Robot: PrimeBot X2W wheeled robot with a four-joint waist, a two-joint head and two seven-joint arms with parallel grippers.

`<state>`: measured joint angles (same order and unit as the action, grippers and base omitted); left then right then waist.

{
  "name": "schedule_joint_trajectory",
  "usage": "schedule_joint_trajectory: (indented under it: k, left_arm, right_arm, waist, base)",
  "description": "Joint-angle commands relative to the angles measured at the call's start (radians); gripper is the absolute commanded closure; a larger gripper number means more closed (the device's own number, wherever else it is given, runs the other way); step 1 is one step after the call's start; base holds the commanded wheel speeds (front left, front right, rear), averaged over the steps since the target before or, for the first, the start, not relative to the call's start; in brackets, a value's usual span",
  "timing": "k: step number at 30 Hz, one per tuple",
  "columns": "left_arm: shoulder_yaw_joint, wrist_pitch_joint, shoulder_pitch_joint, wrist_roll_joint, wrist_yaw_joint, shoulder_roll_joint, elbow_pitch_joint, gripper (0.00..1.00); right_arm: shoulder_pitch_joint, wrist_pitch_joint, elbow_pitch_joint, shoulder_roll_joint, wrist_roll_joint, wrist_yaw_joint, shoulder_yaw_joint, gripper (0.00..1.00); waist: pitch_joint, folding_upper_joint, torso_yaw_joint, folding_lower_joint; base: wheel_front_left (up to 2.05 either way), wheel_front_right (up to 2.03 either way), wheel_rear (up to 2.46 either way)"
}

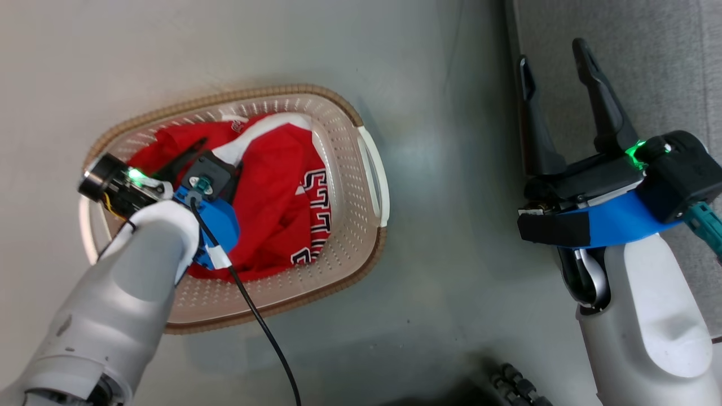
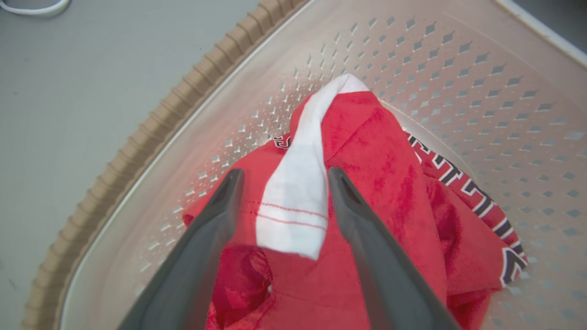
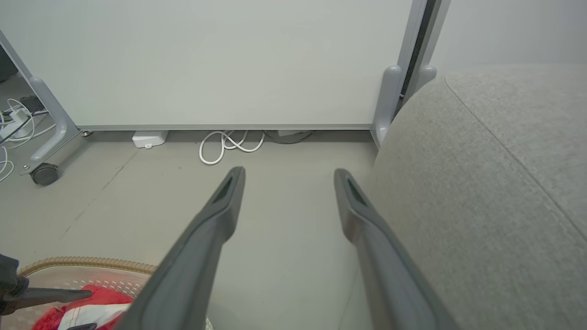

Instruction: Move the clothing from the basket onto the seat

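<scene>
The cream perforated basket (image 1: 361,186) with a brown rim stands on the floor. Red clothing (image 1: 271,175) lies bunched inside it. A plain red piece with a white edge (image 2: 293,201) lies on top of a jersey with striped lettering (image 2: 463,183). My left gripper (image 1: 223,152) reaches down into the basket, open, and its fingers (image 2: 211,229) straddle the white edge without closing on it. My right gripper (image 1: 555,67) hangs open and empty over the floor, beside the light grey fabric seat (image 3: 481,183). The right wrist view has the basket rim (image 3: 91,263) at its lower left.
A grey floor (image 1: 451,225) separates the basket from the seat (image 1: 648,67). A white panel on castors (image 3: 229,59) stands beyond, with a coiled white cable (image 3: 224,146) at its foot. My left wrist trails a black cable (image 1: 265,332). The robot's base tread (image 1: 519,383) is at the bottom.
</scene>
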<state>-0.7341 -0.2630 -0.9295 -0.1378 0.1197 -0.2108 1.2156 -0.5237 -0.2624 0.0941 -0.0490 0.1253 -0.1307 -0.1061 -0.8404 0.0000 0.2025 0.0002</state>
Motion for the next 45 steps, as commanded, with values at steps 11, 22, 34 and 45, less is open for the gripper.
schedule_joint_trajectory:
  k: [11,22,34,45]
  left_arm:
    - [-0.058,-0.002,-0.094,0.044,-0.016,0.006,0.048,0.00]
    - [-0.084,0.074,-0.120,0.044,-0.031,0.018,0.072,0.00]
    - [-0.114,0.138,-0.129,0.040,-0.026,0.018,0.075,1.00]
    - [-0.095,0.017,-0.096,-0.013,-0.017,0.056,0.065,1.00]
  right_arm:
    - [0.013,-0.004,-0.082,-0.002,-0.018,0.000,-0.004,0.00]
    - [0.019,-0.004,-0.131,-0.002,-0.042,0.000,-0.004,0.00]
    - [0.014,-0.004,-0.148,-0.002,-0.042,0.000,0.006,0.00]
    - [0.013,-0.004,-0.114,-0.002,-0.047,0.000,0.021,0.00]
  waist:
    - [-0.118,0.0000,0.014,-0.0002]
    - [-0.161,0.0000,0.010,-0.0002]
    - [-0.174,0.0000,0.010,-0.0002]
    - [-0.063,0.0000,-0.033,-0.0002]
  base:
    - [0.00,0.00,0.00]
    - [0.00,0.00,0.00]
    - [0.00,0.00,0.00]
    - [0.00,0.00,0.00]
